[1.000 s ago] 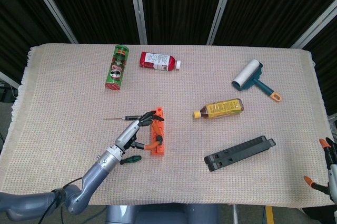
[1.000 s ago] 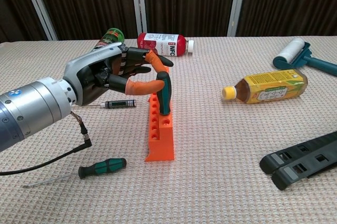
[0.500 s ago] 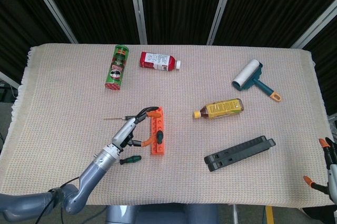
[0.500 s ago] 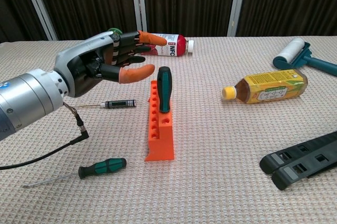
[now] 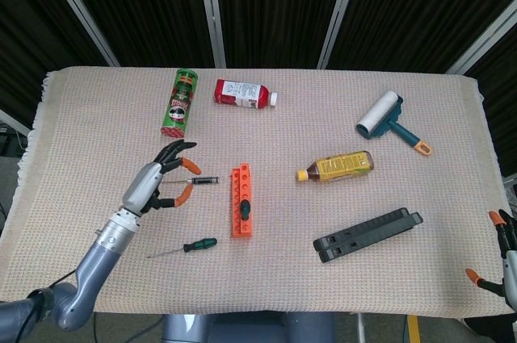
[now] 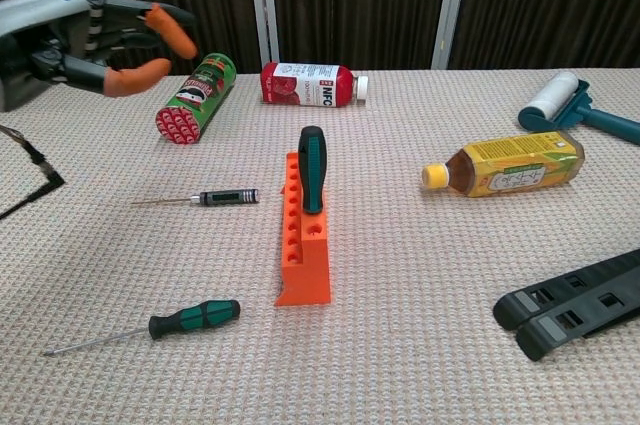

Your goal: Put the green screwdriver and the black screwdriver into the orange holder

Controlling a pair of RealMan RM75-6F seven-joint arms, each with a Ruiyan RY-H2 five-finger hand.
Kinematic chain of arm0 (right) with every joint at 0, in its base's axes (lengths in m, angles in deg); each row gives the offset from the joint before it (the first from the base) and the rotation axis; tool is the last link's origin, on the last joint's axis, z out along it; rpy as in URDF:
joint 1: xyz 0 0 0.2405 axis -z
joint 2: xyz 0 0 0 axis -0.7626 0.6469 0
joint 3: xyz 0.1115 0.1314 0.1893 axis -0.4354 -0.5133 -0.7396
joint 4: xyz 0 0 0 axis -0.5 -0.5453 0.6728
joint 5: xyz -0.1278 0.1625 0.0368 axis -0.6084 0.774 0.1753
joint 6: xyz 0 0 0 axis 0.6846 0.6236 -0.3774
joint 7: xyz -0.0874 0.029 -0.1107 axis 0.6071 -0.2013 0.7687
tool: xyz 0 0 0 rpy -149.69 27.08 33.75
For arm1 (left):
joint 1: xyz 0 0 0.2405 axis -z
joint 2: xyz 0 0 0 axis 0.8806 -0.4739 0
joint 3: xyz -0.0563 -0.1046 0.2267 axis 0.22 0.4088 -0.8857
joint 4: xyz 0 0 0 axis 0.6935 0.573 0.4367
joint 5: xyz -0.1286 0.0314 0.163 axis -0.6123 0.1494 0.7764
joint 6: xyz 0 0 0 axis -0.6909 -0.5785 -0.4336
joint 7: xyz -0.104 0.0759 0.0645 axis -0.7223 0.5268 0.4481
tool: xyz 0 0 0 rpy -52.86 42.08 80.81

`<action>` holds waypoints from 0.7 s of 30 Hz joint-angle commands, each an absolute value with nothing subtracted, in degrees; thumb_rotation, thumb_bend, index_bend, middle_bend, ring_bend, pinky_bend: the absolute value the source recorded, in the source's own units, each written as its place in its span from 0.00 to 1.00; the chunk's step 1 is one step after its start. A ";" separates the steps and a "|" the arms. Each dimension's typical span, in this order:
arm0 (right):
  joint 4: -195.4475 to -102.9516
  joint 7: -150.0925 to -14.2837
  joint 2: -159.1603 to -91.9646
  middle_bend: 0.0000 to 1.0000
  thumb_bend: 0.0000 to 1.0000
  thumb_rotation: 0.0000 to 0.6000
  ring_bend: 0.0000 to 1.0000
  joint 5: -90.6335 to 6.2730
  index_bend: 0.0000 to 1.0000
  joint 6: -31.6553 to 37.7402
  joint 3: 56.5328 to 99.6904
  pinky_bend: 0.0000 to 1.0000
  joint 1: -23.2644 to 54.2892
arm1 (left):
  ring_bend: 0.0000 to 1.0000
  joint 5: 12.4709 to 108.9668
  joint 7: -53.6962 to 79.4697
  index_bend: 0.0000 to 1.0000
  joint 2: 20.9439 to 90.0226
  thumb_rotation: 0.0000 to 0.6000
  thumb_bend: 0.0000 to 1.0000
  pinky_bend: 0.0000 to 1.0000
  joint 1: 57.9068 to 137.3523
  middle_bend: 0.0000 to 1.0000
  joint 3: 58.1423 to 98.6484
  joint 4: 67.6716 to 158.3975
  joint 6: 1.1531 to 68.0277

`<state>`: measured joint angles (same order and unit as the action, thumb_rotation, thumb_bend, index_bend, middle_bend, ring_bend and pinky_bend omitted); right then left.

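Observation:
The orange holder (image 5: 241, 199) (image 6: 305, 235) lies mid-table. A large green-and-black-handled screwdriver (image 6: 312, 170) (image 5: 245, 211) stands upright in a slot at its near end. The thin black screwdriver (image 5: 198, 182) (image 6: 215, 198) lies flat on the cloth left of the holder. A small green-handled screwdriver (image 5: 190, 246) (image 6: 190, 318) lies nearer the front edge. My left hand (image 5: 161, 177) (image 6: 90, 35) hovers left of the black screwdriver, fingers spread, holding nothing. My right hand (image 5: 502, 250) shows only at the bottom right corner, off the table, fingers apart and empty.
A green snack can (image 5: 180, 102) and a red bottle (image 5: 242, 94) lie at the back. A yellow bottle (image 5: 339, 167) sits right of the holder, a lint roller (image 5: 388, 121) further right, and a long black folded object (image 5: 367, 235) at the front right.
My left hand has let go of the large green-handled screwdriver, which stays upright in the holder. The hand has drawn back to the left and risen, fingers spread.

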<state>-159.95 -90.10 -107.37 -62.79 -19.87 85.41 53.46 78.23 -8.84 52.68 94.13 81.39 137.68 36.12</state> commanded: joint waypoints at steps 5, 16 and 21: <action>-160.21 -89.76 -107.47 0.00 0.00 1.00 0.00 -63.13 0.00 -19.56 85.41 0.00 53.03 | 0.00 69.73 8.16 0.47 46.03 1.00 0.50 0.00 93.90 0.11 80.29 136.15 32.11; -160.55 -89.51 -107.34 0.00 0.00 1.00 0.00 -63.19 0.00 -19.54 85.49 0.00 52.94 | 0.00 58.67 32.28 0.47 49.90 1.00 0.36 0.00 99.79 0.08 78.65 130.51 26.52; -160.71 -89.50 -107.21 0.00 0.00 1.00 0.00 -63.12 0.00 -19.71 85.53 0.00 53.07 | 0.00 54.60 38.40 0.43 52.97 1.00 0.19 0.00 102.49 0.06 78.96 128.83 25.37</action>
<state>-160.70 -89.50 -107.22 -63.11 -19.70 85.53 53.07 56.56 35.99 51.26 100.84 78.99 130.13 26.37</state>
